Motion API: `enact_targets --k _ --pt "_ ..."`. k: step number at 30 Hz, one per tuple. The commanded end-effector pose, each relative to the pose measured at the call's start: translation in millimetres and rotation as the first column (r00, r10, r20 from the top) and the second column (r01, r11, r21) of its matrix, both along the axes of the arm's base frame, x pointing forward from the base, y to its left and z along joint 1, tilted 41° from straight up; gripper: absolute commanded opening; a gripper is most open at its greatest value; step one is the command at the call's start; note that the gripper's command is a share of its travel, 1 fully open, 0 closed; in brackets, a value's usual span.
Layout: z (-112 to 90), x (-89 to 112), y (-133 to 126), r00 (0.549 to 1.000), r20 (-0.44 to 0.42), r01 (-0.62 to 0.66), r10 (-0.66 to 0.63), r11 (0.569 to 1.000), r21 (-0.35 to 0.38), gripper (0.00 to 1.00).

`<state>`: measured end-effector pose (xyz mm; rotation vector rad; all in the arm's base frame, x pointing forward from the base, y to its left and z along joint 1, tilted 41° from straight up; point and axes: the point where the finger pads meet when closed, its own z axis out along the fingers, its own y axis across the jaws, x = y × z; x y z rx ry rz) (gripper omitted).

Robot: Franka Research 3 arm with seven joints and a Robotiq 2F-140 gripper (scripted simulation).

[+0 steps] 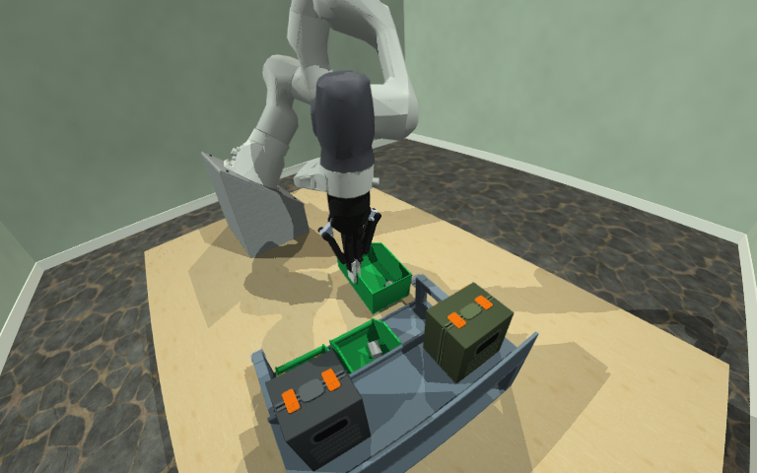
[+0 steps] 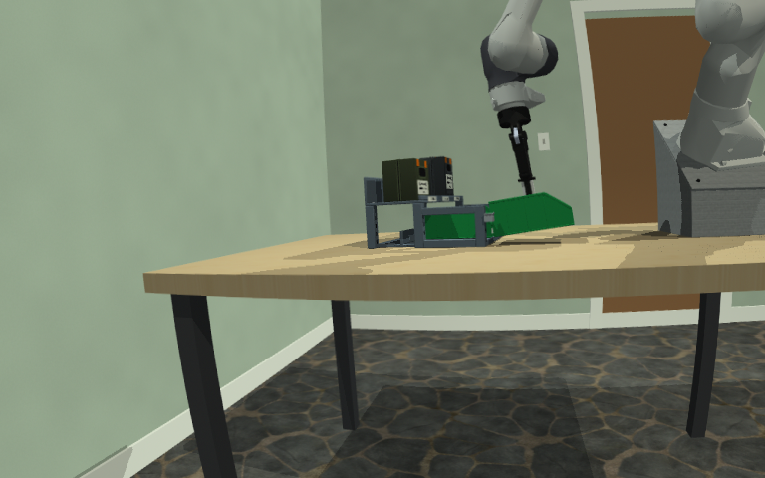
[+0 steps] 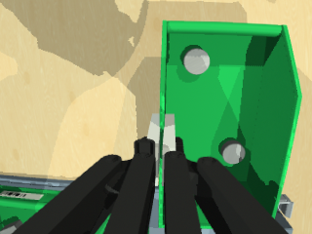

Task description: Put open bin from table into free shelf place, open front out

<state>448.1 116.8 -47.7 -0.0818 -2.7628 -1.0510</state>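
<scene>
The green bin (image 1: 377,277) is tipped: in the side view its end nearest the shelf (image 2: 369,216) is down at the lip and the far end is lifted off the table (image 2: 394,270). It's right at the front of the shelf, lined up with the gap between the middle green bin (image 1: 365,344) and the side post. The claw (image 1: 354,271) is clenched tight on the thin side wall of the bin, pinching it near the rim; the wrist view shows the fingertips closed over that wall's edge. Two round grey parts (image 3: 197,60) sit on the bin's floor.

Stuff around it: a dark grey case (image 1: 317,410) and an olive case (image 1: 467,331) stand on the shelf's upper board, each with orange latches. Another green bin (image 1: 299,360) peeks out under the grey case. The arm's grey pedestal (image 1: 253,214) stands on the table behind the claw.
</scene>
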Motion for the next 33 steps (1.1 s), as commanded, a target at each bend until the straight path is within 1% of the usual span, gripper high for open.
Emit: enact_targets --k 1,22,33 --pt "0.6 1.0 -0.6 1.000 -0.005 0.006 -0.006 1.000 -0.001 0.00" --pt "0.4 3.0 -0.8 1.000 -0.005 0.006 -0.006 1.000 -0.001 0.00" --pt "-0.1 7.7 -1.1 1.000 -0.005 0.006 -0.006 1.000 -0.001 0.00"
